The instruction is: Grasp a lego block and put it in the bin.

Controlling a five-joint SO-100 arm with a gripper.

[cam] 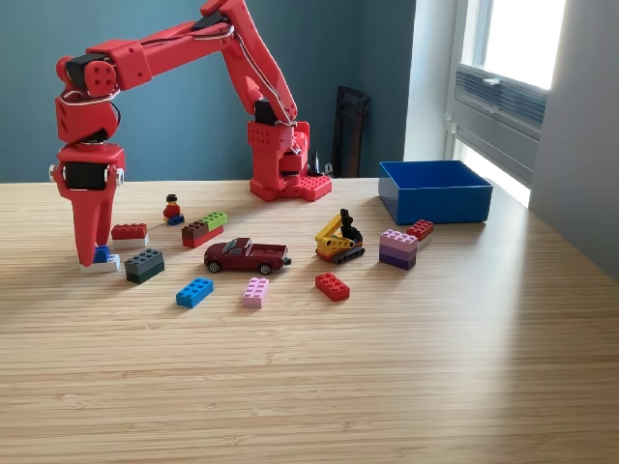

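My red gripper (88,257) points straight down at the exterior view's left, its tip at table level. I see no gap between the fingers, but it is open. A small blue lego brick (103,254) on a white piece (106,264) peeks out just right of the tip, touching or nearly touching it; whether it is gripped I cannot tell. The bin (435,200), a bright blue tray, stands at the far right near the window. It looks empty from here.
Loose bricks lie between gripper and bin: red (129,231), dark grey (144,264), blue (194,292), pink (256,291), red (332,286), a purple stack (397,248). A minifigure (173,208), toy car (246,255) and yellow excavator (339,239) stand there too. The arm's base (280,164) is behind.
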